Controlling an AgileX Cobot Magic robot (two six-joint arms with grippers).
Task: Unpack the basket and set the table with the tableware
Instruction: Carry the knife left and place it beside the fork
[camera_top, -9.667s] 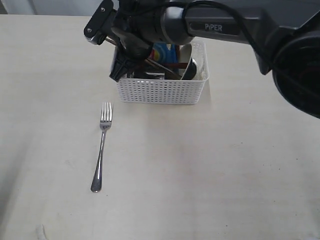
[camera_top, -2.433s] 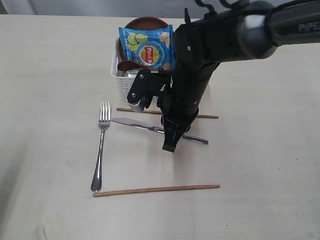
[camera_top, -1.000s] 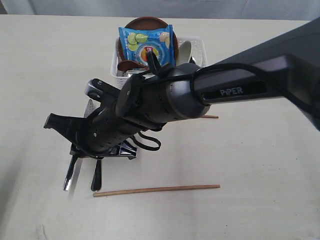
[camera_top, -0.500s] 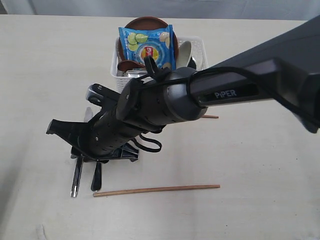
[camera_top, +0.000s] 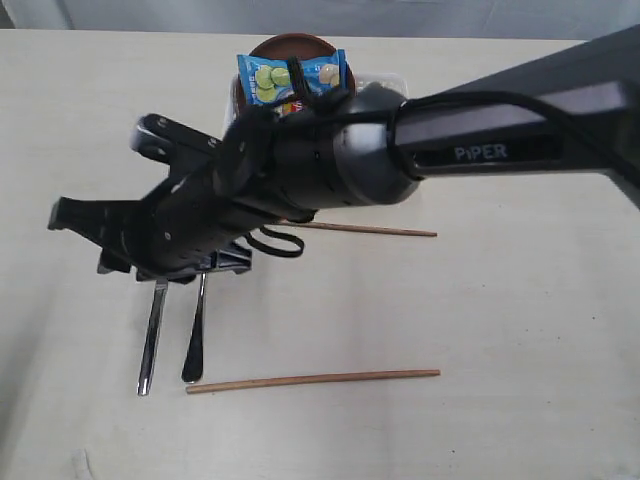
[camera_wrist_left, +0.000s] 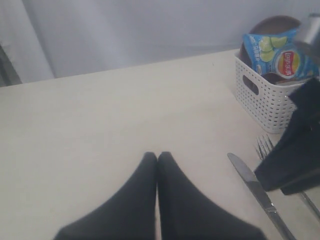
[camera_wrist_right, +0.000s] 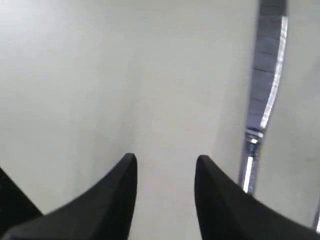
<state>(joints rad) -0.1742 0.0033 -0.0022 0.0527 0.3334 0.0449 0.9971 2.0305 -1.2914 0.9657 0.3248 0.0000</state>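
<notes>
The left gripper (camera_wrist_left: 157, 155) is pinched together, empty. The knife (camera_top: 150, 345) lies just beside the fork (camera_top: 195, 340) on the table (camera_top: 520, 330), close by the right gripper (camera_wrist_right: 165, 160), whose fingers stand apart around nothing. It should lift straight up, clear of both handles, before swinging right to the basket (camera_wrist_left: 260, 102).

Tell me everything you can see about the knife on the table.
The knife is shiny steel, long and slim, with a pointed blade seen from the left wrist. It lies flat on the table, alongside the fork but not touching it. The right arm hides its blade end in the exterior view. No gripper holds it.
</notes>
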